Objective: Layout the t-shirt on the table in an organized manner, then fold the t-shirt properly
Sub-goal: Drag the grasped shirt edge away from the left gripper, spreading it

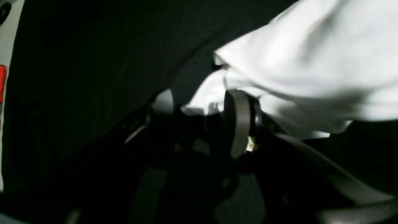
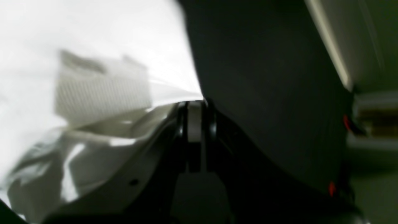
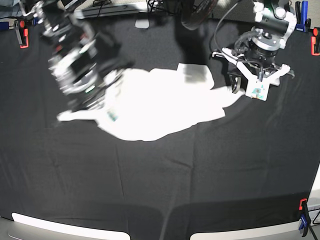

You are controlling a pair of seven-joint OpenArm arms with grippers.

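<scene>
The white t-shirt (image 3: 160, 107) lies crumpled and stretched sideways on the far half of the black table (image 3: 160, 175). The bit of colour near its left end is on my right gripper's white mount. My left gripper (image 3: 236, 89) is at the shirt's right corner. In the left wrist view its fingers (image 1: 238, 121) stand apart, with a white shirt edge (image 1: 202, 96) between them. My right gripper (image 3: 100, 102) is blurred at the shirt's left part. In the right wrist view the right gripper (image 2: 194, 104) has its jaws pressed together where the white t-shirt (image 2: 93, 46) runs into the tips.
Orange clips (image 3: 22, 32) (image 3: 314, 42) hold the cloth at the far corners, and another clip (image 3: 302, 220) is at the near right edge. Cables (image 3: 150, 7) and a small white item (image 3: 142, 23) lie along the far edge.
</scene>
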